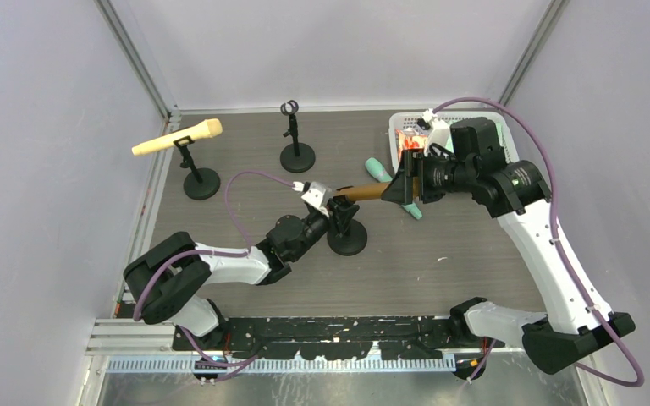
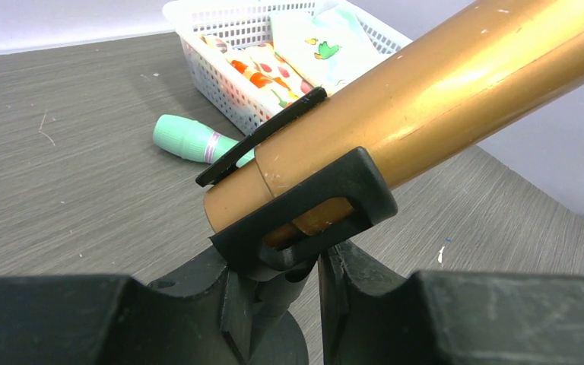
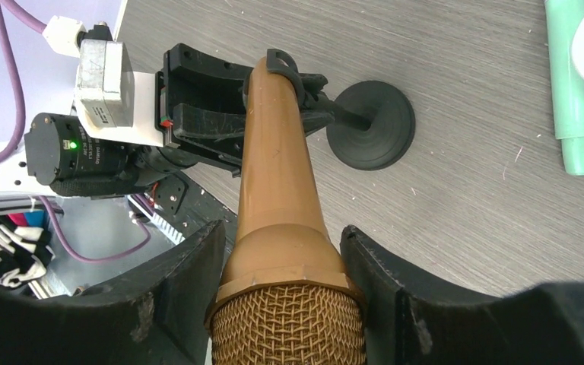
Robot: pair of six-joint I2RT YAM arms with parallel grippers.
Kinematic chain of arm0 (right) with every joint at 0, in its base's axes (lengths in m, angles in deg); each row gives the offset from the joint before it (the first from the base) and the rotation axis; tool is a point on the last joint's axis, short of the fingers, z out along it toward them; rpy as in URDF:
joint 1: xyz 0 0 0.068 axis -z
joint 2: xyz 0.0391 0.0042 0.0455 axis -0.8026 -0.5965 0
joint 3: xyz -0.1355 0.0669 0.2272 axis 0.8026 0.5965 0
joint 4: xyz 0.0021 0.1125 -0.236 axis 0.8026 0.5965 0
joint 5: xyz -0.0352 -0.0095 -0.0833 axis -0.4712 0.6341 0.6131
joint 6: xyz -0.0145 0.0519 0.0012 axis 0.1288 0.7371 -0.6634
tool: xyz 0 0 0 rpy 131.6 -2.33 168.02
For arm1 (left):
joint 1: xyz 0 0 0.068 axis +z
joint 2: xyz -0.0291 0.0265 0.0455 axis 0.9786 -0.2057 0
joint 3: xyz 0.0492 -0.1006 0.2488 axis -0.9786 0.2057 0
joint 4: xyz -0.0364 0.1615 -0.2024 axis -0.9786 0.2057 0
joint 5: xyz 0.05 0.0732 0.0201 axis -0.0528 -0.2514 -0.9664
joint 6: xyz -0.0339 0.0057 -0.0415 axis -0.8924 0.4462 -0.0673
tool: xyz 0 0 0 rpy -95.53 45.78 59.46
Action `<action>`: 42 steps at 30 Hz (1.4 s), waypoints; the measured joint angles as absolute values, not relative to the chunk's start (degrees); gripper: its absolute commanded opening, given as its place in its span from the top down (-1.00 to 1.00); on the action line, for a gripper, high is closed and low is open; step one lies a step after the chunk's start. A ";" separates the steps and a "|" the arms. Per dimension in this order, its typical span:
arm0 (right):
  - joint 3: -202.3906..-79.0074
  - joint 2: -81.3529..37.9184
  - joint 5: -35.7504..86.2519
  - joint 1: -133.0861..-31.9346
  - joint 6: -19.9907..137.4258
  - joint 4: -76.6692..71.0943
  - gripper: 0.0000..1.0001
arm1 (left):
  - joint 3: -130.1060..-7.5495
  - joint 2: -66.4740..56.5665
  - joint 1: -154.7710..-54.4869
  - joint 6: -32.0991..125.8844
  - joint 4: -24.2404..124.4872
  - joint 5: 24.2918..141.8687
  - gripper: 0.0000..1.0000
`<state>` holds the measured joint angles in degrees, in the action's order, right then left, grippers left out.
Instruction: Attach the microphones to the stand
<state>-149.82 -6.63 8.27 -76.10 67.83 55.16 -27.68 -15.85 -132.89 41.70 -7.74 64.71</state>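
Right fingers (image 3: 182,289) are closing around the golden-brown microphone (image 3: 277,175), tail clipped into the stand (image 2: 304,205).

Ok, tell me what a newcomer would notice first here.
The gold mic at centre, tail clipped into the middle stand, with the left gripper shut on that stand and the right gripper closing around its head. Then the cream mic on the back-left stand, and the mint mic lying by the basket.
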 measured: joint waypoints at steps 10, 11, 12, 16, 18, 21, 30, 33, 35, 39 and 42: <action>-152.09 -9.58 6.08 -75.36 64.88 57.57 0.24 | -27.71 -15.63 -132.78 41.41 -7.30 64.14 0.99; -152.28 -9.85 5.84 -75.30 64.59 57.67 0.36 | -27.71 -15.61 -132.78 41.41 -7.26 64.08 0.99; -152.44 -10.07 5.67 -75.23 64.39 57.81 0.50 | -27.75 -15.59 -132.78 41.41 -7.17 64.01 0.99; -153.14 -11.25 5.38 -75.03 63.80 58.33 0.92 | -28.25 -15.54 -132.80 41.57 -6.25 63.60 1.00; -153.60 -11.73 5.49 -74.99 63.61 58.79 0.99 | -28.58 -15.54 -132.96 41.76 -5.62 63.20 0.99; -154.41 -12.51 5.80 -74.99 63.13 59.66 0.99 | -29.15 -15.54 -133.61 42.31 -4.59 61.91 0.99; -156.96 -14.20 8.66 -77.28 62.12 61.74 0.98 | -29.65 -15.54 -134.75 42.66 -3.43 58.72 0.99; -157.71 -14.68 10.22 -78.53 62.19 62.13 0.99 | -29.76 -15.54 -134.86 42.66 -3.15 58.11 0.99; -158.25 -15.00 11.24 -79.32 62.27 62.31 0.99 | -29.87 -15.54 -134.88 42.66 -2.91 57.78 0.99; -158.89 -15.35 13.36 -80.82 62.60 62.50 0.99 | -30.11 -15.54 -135.06 42.66 -2.32 57.13 0.99; -158.80 -15.51 14.24 -81.52 62.82 62.35 0.99 | -30.18 -15.54 -135.14 42.68 -2.05 56.60 0.99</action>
<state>-158.80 -15.51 14.24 -81.52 62.82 62.35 -30.18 -15.54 -135.14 42.68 -2.05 56.60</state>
